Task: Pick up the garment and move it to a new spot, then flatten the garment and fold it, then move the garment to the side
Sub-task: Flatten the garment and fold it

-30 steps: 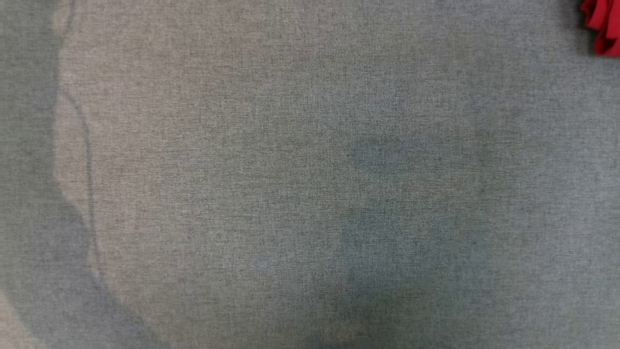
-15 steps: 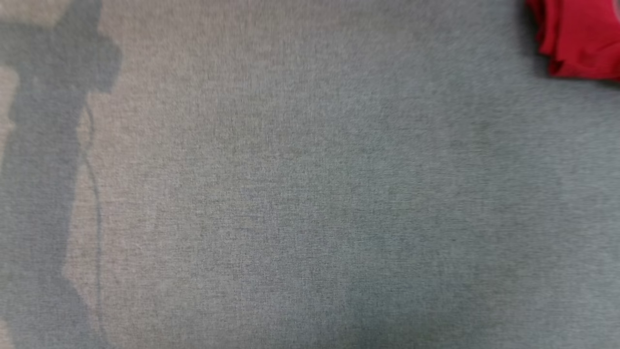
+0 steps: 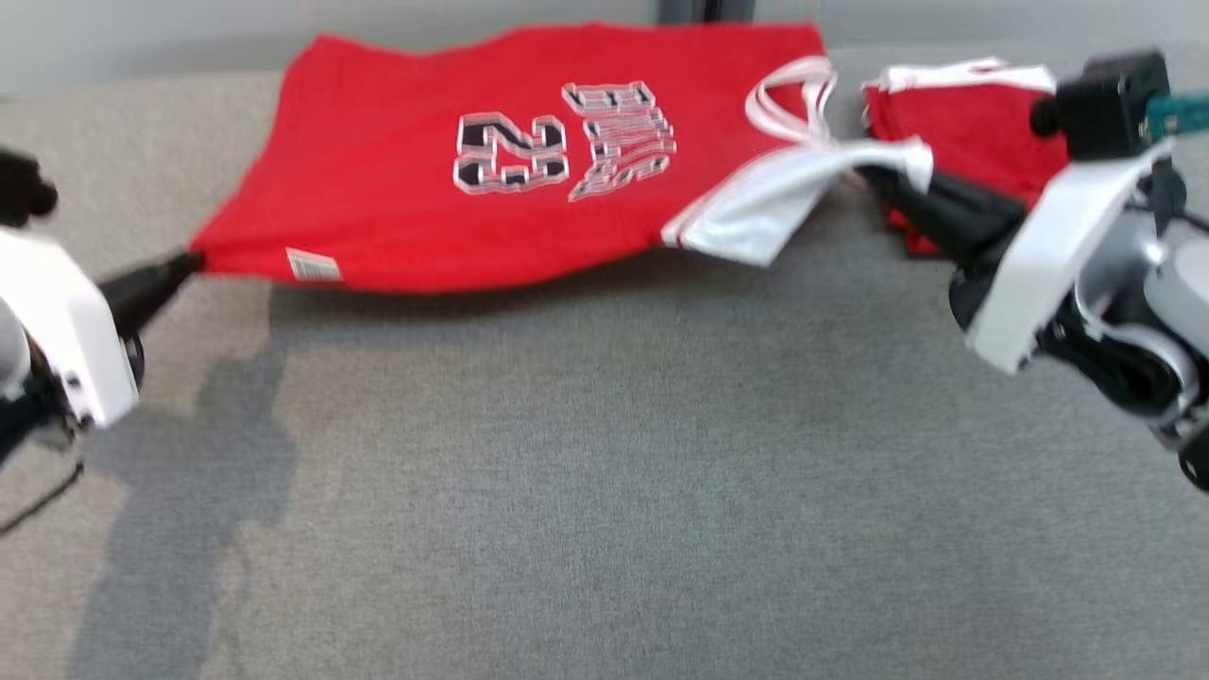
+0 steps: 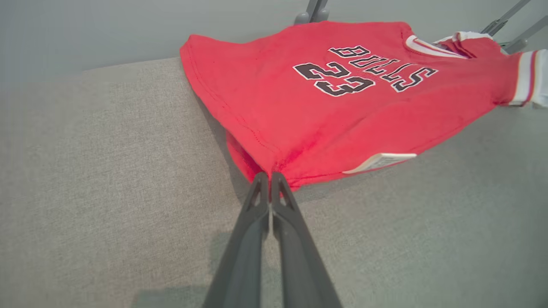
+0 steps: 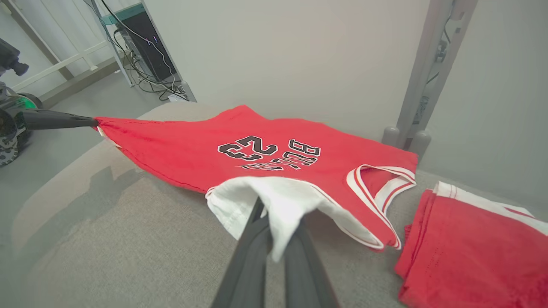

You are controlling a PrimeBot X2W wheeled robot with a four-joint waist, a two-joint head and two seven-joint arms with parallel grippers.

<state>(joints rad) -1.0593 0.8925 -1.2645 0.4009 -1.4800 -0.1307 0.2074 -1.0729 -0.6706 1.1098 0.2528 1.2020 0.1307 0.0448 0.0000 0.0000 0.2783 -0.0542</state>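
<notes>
The garment (image 3: 529, 151) is a red jersey with "BULLS 23" on it and white-trimmed sleeves, spread across the back of the grey cloth surface (image 3: 604, 491). Its near edge is stretched taut between my two grippers, a little above the surface. My left gripper (image 3: 192, 262) is shut on the hem corner beside the white label. In the left wrist view, my left gripper (image 4: 269, 175) pinches the garment (image 4: 342, 107) at that corner. My right gripper (image 3: 883, 177) is shut on the white sleeve. In the right wrist view the sleeve drapes over my right gripper (image 5: 274, 214); the garment (image 5: 192, 145) reaches to the left gripper (image 5: 92, 122).
A second red garment (image 3: 973, 142), folded, lies on the surface just right of the jersey, and it is also at the lower right of the right wrist view (image 5: 471, 239). A grey post (image 5: 428, 85) and a wall stand behind the surface. A computer with cables (image 5: 145, 42) sits on the floor far left.
The head camera has swung up from the bare grey surface, bringing the stretched jersey, both grippers and the folded garment into view. The arms themselves moved too, down; whether they also moved sideways cannot be told.
</notes>
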